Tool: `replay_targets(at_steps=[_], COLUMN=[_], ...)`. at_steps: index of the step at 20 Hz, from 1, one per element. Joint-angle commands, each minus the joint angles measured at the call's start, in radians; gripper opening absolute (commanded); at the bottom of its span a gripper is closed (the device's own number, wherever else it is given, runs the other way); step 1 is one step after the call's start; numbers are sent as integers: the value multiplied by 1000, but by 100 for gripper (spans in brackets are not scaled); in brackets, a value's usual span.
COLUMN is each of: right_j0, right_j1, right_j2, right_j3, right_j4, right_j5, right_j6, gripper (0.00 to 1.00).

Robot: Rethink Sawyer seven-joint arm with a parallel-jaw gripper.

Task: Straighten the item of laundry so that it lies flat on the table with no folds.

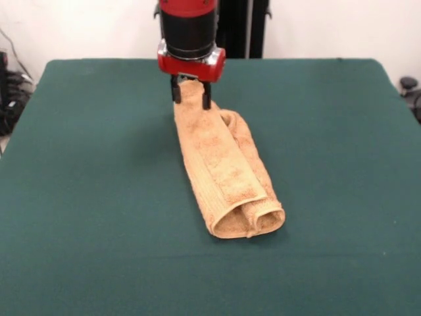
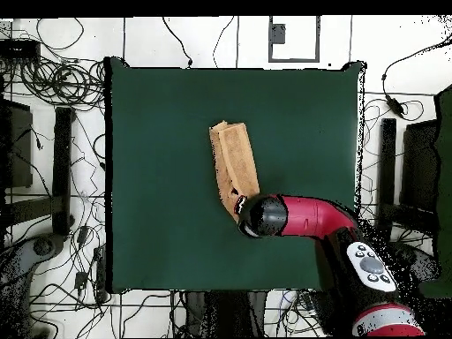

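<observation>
Clearly the jaws pinch one end of the soft, limp towel point(image 1: 227, 174), likely best unrolled by its free edge across the desk point(image 1: 85, 197).

One camera is sitting low across the surface point(image 1: 79, 197), looking along the green top at a shallow slant, close enough that the near edge is running off the frame. The arm point(image 1: 189, 29) is dropping in from the top of that picture. The other camera is hanging high overhead, staring straight down, far enough back to be taking in all four edges of the surface point(image 2: 159, 124) and the cabled floor point(image 2: 62, 79) around it. Both are sharing the green top and the arm point(image 2: 305, 219).
</observation>
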Motion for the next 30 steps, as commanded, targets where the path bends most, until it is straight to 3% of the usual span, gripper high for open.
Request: replay_targets(at_steps=[1,7,11,24,30], right_j0=[-27,-88,-113,-76,-64], right_j1=[-12,-132,-165,-16,3], right_j2=[171,217,255,290,299], right_j3=[70,142,160,86,85], right_j4=[-58,-51,-51,-135,-166], right_j5=[182,268,303,174,121], right_j6=[-278,-299,-294,-194,-138], gripper=[100,100,100,100,100])
